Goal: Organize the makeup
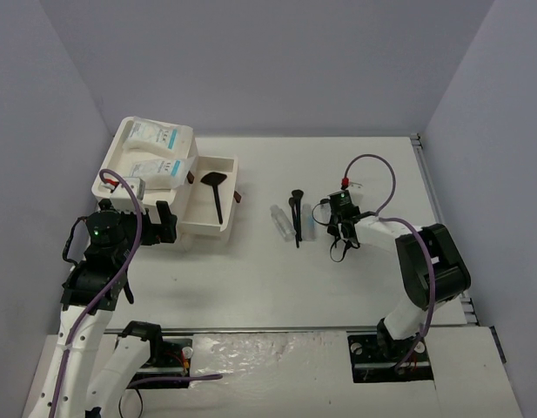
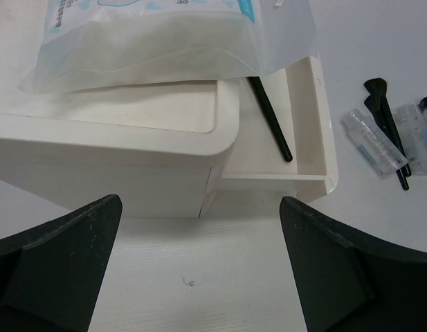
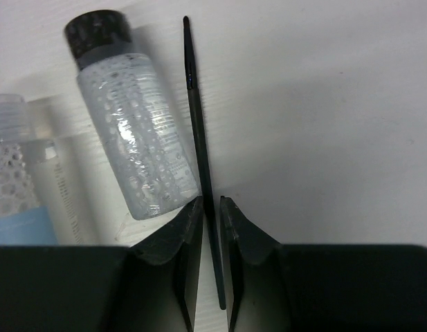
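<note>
In the right wrist view a thin black brush [image 3: 198,117] lies on the table, and my right gripper [image 3: 212,207] is closed in on its handle, one finger on each side. A clear tube with a black cap [image 3: 137,138] lies just left of it, and a second clear tube [image 3: 19,180] further left. From above, the right gripper [image 1: 329,216] is beside the tubes [image 1: 281,222] and two black brushes [image 1: 296,213]. Two white packets [image 1: 155,139] lie on the white box [image 1: 120,144]. My left gripper [image 2: 199,270] is open and empty in front of the box.
The box's drawer [image 1: 191,222] stands pulled out to the right with a black brush [image 1: 216,196] inside; its dark red knob [image 1: 240,197] faces the loose items. Grey walls close in the table on three sides.
</note>
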`<move>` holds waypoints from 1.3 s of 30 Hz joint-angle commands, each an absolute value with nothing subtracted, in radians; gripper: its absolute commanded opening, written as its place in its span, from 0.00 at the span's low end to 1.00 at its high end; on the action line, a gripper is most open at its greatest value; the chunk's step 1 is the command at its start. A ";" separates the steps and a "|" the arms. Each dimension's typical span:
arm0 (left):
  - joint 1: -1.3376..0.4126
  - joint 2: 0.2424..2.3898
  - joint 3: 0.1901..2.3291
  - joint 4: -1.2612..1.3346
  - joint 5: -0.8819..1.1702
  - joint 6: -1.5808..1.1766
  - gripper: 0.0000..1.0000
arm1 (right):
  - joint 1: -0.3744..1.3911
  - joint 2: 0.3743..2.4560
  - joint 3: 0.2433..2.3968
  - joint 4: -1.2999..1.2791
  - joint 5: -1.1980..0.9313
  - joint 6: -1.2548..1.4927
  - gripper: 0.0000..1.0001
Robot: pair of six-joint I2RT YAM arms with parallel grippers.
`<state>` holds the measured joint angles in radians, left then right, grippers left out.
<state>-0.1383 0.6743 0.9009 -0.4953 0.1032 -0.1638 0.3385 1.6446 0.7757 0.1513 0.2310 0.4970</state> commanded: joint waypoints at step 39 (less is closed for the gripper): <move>-0.149 0.663 0.919 -0.445 0.075 -0.161 0.97 | 0.812 1.793 1.566 0.305 0.038 0.584 0.00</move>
<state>-0.1440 0.6629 0.9005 -0.4961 0.0911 -0.1638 0.7560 1.6962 1.4493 0.1886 0.0553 0.5436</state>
